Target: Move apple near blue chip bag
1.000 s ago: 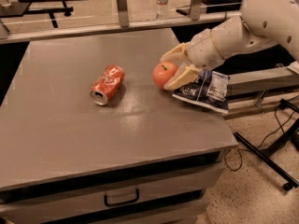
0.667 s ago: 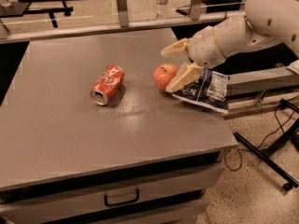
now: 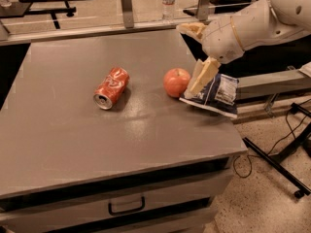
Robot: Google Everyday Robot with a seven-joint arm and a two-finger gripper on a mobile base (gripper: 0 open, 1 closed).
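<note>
Pulled back since a second ago, my gripper [image 3: 198, 52] now hangs just above the apple [image 3: 176, 82], fingers spread wide and gripping nothing. Round and red-orange, the apple sits on the table [image 3: 73, 144] right beside the blue chip bag [image 3: 217, 92].

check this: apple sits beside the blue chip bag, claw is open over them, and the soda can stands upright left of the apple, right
Not quite. The camera view shows the soda can lying on its side, not upright, left of the apple. The apple does sit beside the blue chip bag, with the claw open over them.
</note>
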